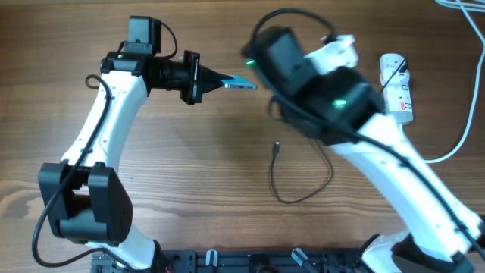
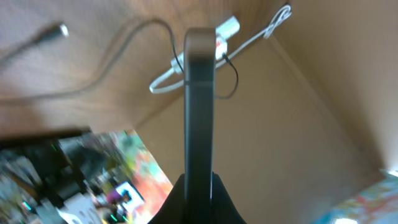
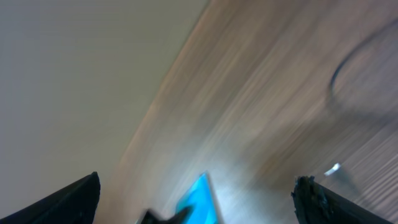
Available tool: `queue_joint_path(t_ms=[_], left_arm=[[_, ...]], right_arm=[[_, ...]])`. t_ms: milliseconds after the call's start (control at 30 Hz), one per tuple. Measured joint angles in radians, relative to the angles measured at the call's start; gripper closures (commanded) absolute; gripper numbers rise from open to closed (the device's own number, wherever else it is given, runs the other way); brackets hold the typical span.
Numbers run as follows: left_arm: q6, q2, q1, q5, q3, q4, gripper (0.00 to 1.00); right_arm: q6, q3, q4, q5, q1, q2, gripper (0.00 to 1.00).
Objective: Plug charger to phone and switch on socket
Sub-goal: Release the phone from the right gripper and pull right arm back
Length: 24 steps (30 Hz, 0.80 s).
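Observation:
My left gripper (image 1: 221, 80) is shut on the phone (image 1: 242, 83) and holds it edge-on above the table, cyan screen showing. In the left wrist view the phone (image 2: 199, 106) stands as a dark vertical slab between my fingers (image 2: 199, 199). My right gripper (image 3: 199, 193) is open wide and empty, just right of the phone (image 3: 200, 200). The charger cable (image 1: 303, 189) loops on the table, its connector tip (image 1: 276, 147) lying free; the tip also shows in the left wrist view (image 2: 56, 31). The white socket strip (image 1: 398, 87) lies at the far right.
The strip's thick white cord (image 1: 462, 136) curves along the right edge. The right arm's body (image 1: 318, 83) hangs over the table's upper middle. The arm bases stand at the front edge.

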Motion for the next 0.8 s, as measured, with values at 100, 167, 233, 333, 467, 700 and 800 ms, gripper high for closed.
queue_joint_path(t_ms=[100, 167, 233, 333, 467, 700, 800], left_arm=[[0.109, 0.000, 0.000, -0.051, 0.000, 0.000, 0.96], [0.175, 0.000, 0.000, -0.091, 0.000, 0.000, 0.96], [0.250, 0.000, 0.000, -0.110, 0.000, -0.002, 0.96], [0.373, 0.000, 0.000, -0.136, 0.000, -0.013, 0.96], [0.494, 0.000, 0.000, -0.208, 0.000, -0.051, 0.96], [0.565, 0.000, 0.000, -0.433, 0.000, -0.131, 0.96], [0.574, 0.000, 0.000, -0.516, 0.000, -0.160, 0.96]], right_arm=[[-0.257, 0.000, -0.042, -0.051, -0.084, -0.030, 0.00], [-0.413, 0.000, -0.053, -0.100, -0.137, -0.033, 0.00], [-0.587, 0.000, -0.080, -0.190, -0.199, -0.032, 0.00], [-0.764, 0.000, -0.114, -0.311, -0.260, -0.032, 0.00], [-0.900, -0.033, -0.120, -0.441, -0.309, -0.031, 0.00], [-1.000, -0.158, -0.100, -0.544, -0.330, -0.023, 0.09], [-1.022, -0.239, -0.042, -0.586, -0.330, -0.021, 0.16]])
